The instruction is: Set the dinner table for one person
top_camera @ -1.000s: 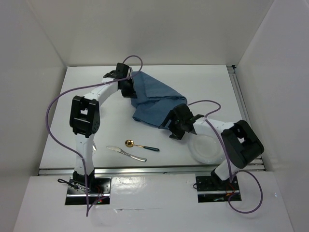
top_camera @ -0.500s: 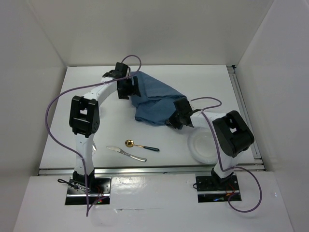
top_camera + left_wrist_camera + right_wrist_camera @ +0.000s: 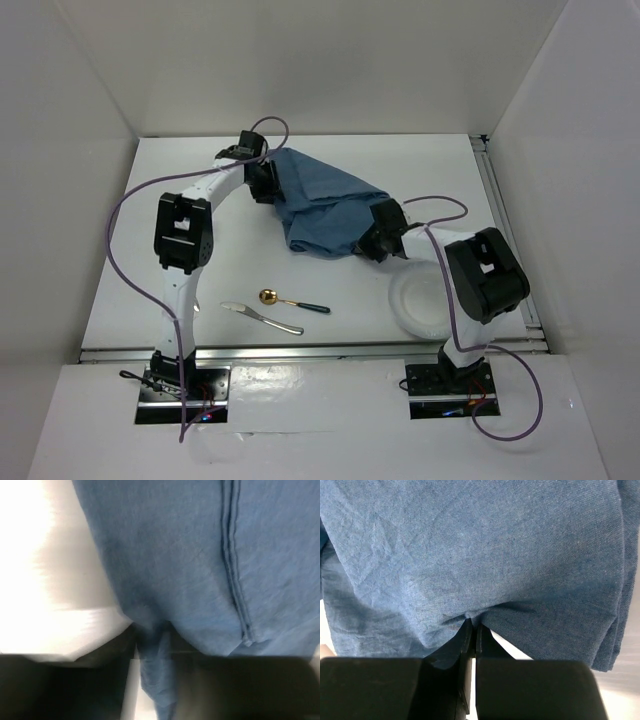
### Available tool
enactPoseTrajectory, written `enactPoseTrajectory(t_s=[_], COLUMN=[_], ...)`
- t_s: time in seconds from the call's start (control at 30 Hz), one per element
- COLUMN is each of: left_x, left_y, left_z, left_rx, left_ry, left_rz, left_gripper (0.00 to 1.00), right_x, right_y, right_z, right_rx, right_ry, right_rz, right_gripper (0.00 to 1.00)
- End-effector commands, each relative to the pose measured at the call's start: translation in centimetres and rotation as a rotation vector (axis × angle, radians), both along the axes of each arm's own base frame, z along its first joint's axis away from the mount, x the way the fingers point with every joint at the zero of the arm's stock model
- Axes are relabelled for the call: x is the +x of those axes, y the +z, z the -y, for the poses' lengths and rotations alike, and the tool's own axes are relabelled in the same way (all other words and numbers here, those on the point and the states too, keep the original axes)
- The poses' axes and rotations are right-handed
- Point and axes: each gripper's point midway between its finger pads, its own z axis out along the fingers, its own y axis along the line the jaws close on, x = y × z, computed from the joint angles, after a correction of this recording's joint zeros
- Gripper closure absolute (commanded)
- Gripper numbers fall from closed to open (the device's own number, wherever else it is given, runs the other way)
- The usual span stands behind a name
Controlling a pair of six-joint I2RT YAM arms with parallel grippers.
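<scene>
A crumpled blue cloth placemat [image 3: 325, 205] lies on the white dinner table [image 3: 420, 165], toward the back middle. My left gripper [image 3: 265, 185] is at the cloth's far left corner. In the left wrist view a fold of the placemat [image 3: 175, 555] runs down between the dark fingers of that gripper [image 3: 155, 647], which is closing on it. My right gripper [image 3: 372, 240] is at the cloth's near right edge. In the right wrist view its jaws [image 3: 472, 626] are pressed together, pinching a small pucker of the placemat [image 3: 470, 545].
A white plate [image 3: 425, 300] sits at the near right, beside the right arm. A gold-bowled spoon with a green handle [image 3: 292, 302] and a knife [image 3: 260, 317] lie near the front middle. A silver rail [image 3: 300, 350] runs along the near edge.
My right gripper has moved up and right to the cloth's edge and shut on it. My left gripper opened and is closing again on the far corner. The cloth has bunched slightly.
</scene>
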Motion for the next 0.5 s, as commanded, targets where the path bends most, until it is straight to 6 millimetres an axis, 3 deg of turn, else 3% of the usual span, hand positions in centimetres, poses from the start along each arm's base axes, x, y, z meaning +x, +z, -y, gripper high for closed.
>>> enactPoseTrajectory(t_s=[0.0,0.03,0.13,0.17,0.2,0.23,0.27,0.3,0.37,0.4,0.43,0.47], left_x=[1.1,1.3,0.6,0.5,-0.6,-1.1,-1.9,-3.7,-5.5,-7.8,-8.8,-10.9], left_y=[0.0,0.6,1.2,2.5,2.0,2.3,2.4,2.7,2.9,1.2,2.6,1.4], left_z=[0.8,0.6,-0.2,-0.6,-1.0,-1.4,-1.8,-2.2,-2.4,-2.9,-3.1,-3.2], left_rx=[-0.029,-0.017,0.012,0.025,0.045,0.058,0.071,0.075,0.063,0.076,0.065,0.082], left_ry=[-0.002,0.007,0.024,0.036,0.033,0.040,0.046,0.046,0.050,0.048,0.061,0.063], left_rz=[0.018,0.035,0.034,0.057,0.032,0.032,0.021,0.004,-0.002,-0.055,-0.037,-0.083], left_gripper=[0.71,1.00,1.00,1.00,1.00,1.00,1.00,1.00,1.00,1.00,1.00,1.00], right_x=[0.6,0.7,2.9,3.5,6.0,7.1,7.8,11.9,14.6,14.3,17.2,17.8], right_y=[0.4,0.4,2.0,1.4,2.6,3.0,0.9,3.3,3.5,0.5,3.5,4.8], right_z=[1.7,2.3,3.5,4.0,5.5,5.6,6.3,7.7,7.7,8.4,8.0,7.4], right_rx=[-0.085,-0.101,-0.091,-0.098,-0.086,-0.056,-0.072,-0.066,-0.025,-0.045,-0.047,-0.065], right_ry=[0.021,0.031,0.047,0.079,0.055,0.082,0.130,0.115,0.180,0.204,0.231,0.266], right_rz=[0.018,0.024,0.097,0.099,0.134,0.146,0.098,0.161,0.150,0.040,0.120,0.152], right_gripper=[1.00,1.00,1.00,1.00,1.00,1.00,1.00,1.00,1.00,0.93,0.65,0.47])
